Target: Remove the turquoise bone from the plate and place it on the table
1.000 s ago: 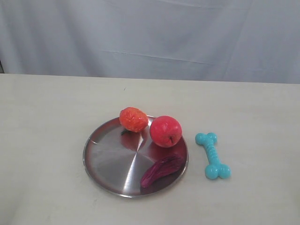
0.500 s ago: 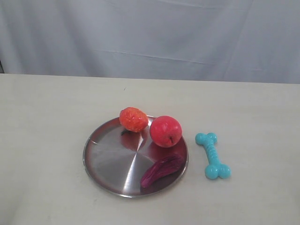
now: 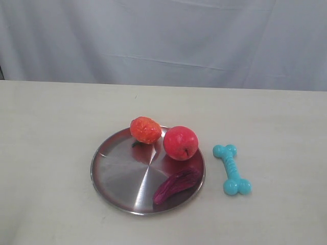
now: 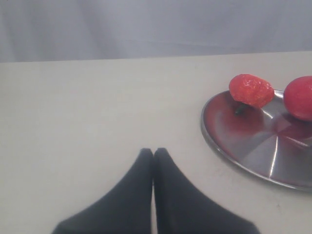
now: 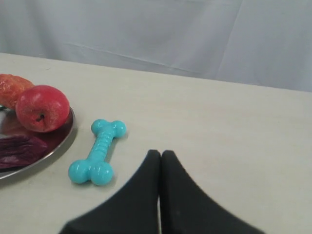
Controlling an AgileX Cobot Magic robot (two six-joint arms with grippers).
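Note:
The turquoise bone (image 3: pixel 232 169) lies flat on the beige table (image 3: pixel 286 127), just right of the steel plate (image 3: pixel 120 173) and apart from its rim. It shows too in the right wrist view, bone (image 5: pixel 99 152) beside the plate (image 5: pixel 61 144). My right gripper (image 5: pixel 160 154) is shut and empty, off to one side of the bone and clear of it. My left gripper (image 4: pixel 153 152) is shut and empty over bare table, apart from the plate (image 4: pixel 214 141). Neither gripper shows in the exterior view.
On the plate rest a red apple (image 3: pixel 180 143), an orange bumpy fruit (image 3: pixel 145 129) and a dark purple piece (image 3: pixel 176 185). A grey cloth backdrop (image 3: pixel 163 41) hangs behind the table's far edge.

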